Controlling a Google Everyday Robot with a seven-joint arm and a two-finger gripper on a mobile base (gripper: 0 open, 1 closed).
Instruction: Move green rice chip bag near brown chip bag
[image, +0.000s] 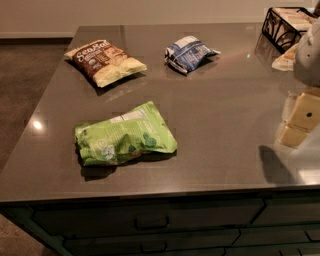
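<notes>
The green rice chip bag (125, 136) lies flat on the grey countertop (225, 110), near its front left. It is lime green with a white label patch. The brown chip bag (104, 61) lies flat at the back left, with a dark brown panel, white script and pale yellow edges. The two bags lie apart, with bare counter between them. My gripper (299, 122) is at the right edge of the view, well above the counter's right side. It is far to the right of the green bag and holds nothing that I can see.
A blue-and-white snack bag (188, 53) lies at the back middle. A black wire basket (286, 25) with pale packets stands at the back right corner. The counter's front edge runs above dark drawers (150, 222). Floor lies to the left.
</notes>
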